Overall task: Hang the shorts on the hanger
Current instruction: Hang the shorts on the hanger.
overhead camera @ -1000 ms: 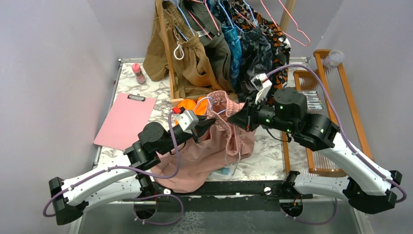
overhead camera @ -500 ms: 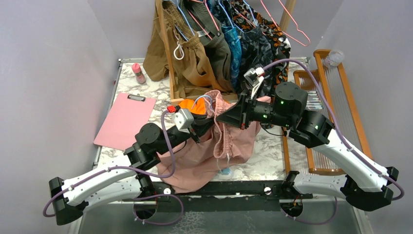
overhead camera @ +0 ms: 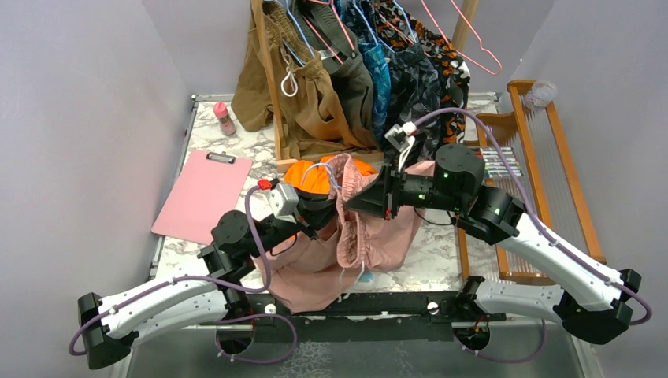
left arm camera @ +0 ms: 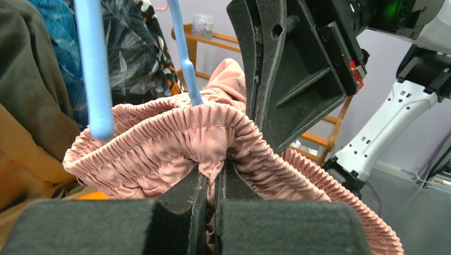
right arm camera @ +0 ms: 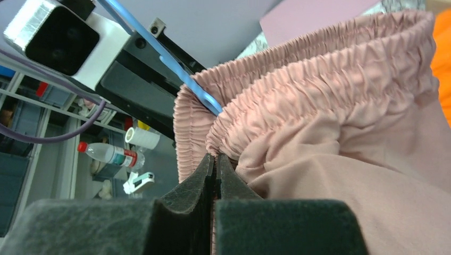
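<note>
The shorts (overhead camera: 370, 236) hang bunched at the middle of the tabletop (overhead camera: 236, 150), held up by the waistband between the two arms, with the legs sagging down to the near edge. The left arm (overhead camera: 181, 295) reaches in from the near left, and its jaws are pressed together on a fold of the gathered pink waistband (left arm camera: 175, 138). The right arm (overhead camera: 543, 252) comes in from the right, and its jaws are likewise clamped shut on the elastic band (right arm camera: 319, 69), close beside the left jaws.

The hanger (left arm camera: 182, 48) is a thin light blue wire that runs down into the waistband opening in the left wrist view. In the right wrist view the same wire (right arm camera: 175, 71) slips in under the edge of the band. How far it sits inside the fabric cannot be told.

Bright orange shorts (overhead camera: 315, 175) lie just behind the pink ones. A pink clipboard (overhead camera: 201, 195) rests on the left of the tabletop, and a row of hung clothes (overhead camera: 354, 71) fills the far side.
</note>
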Robot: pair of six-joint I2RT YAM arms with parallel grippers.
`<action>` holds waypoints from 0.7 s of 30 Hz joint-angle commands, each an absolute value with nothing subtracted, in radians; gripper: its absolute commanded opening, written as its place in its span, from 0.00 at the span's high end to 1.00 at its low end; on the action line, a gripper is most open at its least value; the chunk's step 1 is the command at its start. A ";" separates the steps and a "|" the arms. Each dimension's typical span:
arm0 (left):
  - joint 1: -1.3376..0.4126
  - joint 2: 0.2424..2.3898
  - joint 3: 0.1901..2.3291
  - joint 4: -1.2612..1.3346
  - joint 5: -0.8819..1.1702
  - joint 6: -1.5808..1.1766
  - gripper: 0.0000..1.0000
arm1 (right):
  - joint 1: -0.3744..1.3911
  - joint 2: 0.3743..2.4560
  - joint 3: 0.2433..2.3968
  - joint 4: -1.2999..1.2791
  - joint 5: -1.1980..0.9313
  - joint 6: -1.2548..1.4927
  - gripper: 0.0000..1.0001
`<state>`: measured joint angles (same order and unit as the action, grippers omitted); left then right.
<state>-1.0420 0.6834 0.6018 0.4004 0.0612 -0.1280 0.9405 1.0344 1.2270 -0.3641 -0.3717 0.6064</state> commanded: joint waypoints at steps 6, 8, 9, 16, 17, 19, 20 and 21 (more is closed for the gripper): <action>-1.043 0.548 0.457 0.600 0.057 -0.262 1.00 | 0.943 0.946 1.115 -0.414 -0.317 0.598 0.71; -1.043 0.526 0.429 0.611 0.051 -0.279 1.00 | 0.943 0.941 1.109 -0.422 -0.313 0.596 0.65; -1.043 0.518 0.418 0.614 0.048 -0.285 1.00 | 0.943 0.939 1.108 -0.425 -0.312 0.593 0.63; -1.042 0.460 0.356 0.624 0.031 -0.311 1.00 | 0.943 0.955 1.147 -0.508 -0.295 0.545 0.46; -1.043 0.451 0.348 0.626 0.027 -0.313 1.00 | 0.943 0.957 1.155 -0.522 -0.293 0.539 0.43; -1.043 0.434 0.332 0.629 0.018 -0.314 1.00 | 0.943 0.966 1.174 -0.553 -0.290 0.524 0.39; -1.043 0.428 0.326 0.629 0.014 -0.314 1.00 | 0.943 0.969 1.186 -0.570 -0.288 0.518 0.38; -1.043 0.424 0.321 0.629 0.011 -0.315 1.00 | 0.943 0.971 1.197 -0.587 -0.281 0.508 0.37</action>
